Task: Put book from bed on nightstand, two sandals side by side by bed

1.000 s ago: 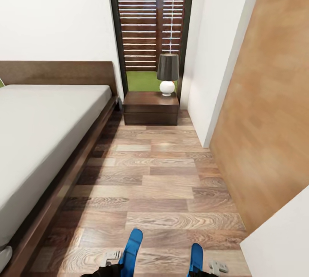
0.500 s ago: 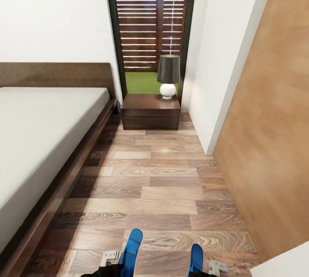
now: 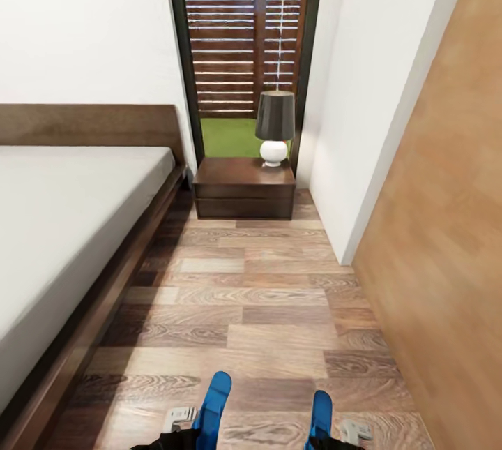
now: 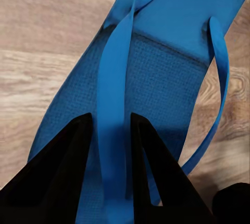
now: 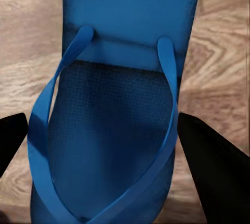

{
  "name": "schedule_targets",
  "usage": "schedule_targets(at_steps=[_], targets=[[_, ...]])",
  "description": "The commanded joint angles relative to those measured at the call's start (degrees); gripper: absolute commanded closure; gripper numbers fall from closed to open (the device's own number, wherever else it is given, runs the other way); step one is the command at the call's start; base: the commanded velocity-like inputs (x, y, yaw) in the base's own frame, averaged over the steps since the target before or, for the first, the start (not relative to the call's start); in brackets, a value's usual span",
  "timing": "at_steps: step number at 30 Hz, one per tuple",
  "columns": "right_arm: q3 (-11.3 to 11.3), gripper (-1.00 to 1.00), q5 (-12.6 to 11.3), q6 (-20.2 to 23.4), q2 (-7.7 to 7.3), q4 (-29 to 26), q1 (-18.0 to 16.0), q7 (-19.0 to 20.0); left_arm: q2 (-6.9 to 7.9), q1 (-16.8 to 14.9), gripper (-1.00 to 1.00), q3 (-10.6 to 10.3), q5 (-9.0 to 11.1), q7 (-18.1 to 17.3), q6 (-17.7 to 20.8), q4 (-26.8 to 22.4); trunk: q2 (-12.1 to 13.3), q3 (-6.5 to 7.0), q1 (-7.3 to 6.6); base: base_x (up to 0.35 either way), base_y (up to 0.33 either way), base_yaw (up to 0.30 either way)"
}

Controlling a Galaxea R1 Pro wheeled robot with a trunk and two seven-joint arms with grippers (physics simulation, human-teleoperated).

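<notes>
1. Left sandal (image 4: 151, 78): being held by the left claw (image 4: 112, 156), jaws closed on one strap (image 4: 115, 94). Judged light and floppy; the strap is giving a slim but sure hold.
2. Right sandal (image 5: 120, 104): being carried by the right claw (image 5: 104, 146), fingers (image 5: 208, 156) wide at its edges; actual contact cannot be told.
3. Bed (image 3: 63, 227): being passed on the left, its frame edge near.
4. Floor (image 3: 244, 296): an open lane is being offered up to the nightstand (image 3: 244, 188); wall close on the right.
</notes>
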Motion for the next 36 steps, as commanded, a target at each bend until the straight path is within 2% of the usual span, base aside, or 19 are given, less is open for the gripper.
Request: schedule_targets(at_steps=[1,4,11,28,36], targets=[[-0.3,1.0,-0.2,-1.9,0.01,0.1,0.0,0.4,0.01,0.0,1.0,0.0,0.2,-0.2,-0.2,0.1,0.0,-0.05,0.02,0.311,0.0,0.0],[-0.3,1.0,-0.3,-4.6,0.01,0.1,0.0,0.4,0.01,0.0,1.0,0.0,0.2,-0.2,-0.2,0.1,0.0,-0.05,0.02,0.311,0.0,0.0],[-0.4,1.0,-0.3,-5.9,-0.01,0.0,0.0,0.4,0.01,0.0,1.0,0.0,0.2,-0.2,-0.2,0.1,0.0,-0.05,0.02,0.311,0.0,0.0],[-0.6,1.0,-0.3,-5.9,-0.15,0.0,0.0,0.4,0.01,0.0,1.0,0.0,0.2,-0.2,-0.2,0.1,0.0,-0.05,0.02,0.312,-0.002,0.0],[-0.7,1.0,-0.3,-5.9,-0.16,0.0,0.0,0.4,0.01,0.0,1.0,0.0,0.2,-0.2,-0.2,0.1,0.0,-0.05,0.02,0.29,-0.128,0.0]])
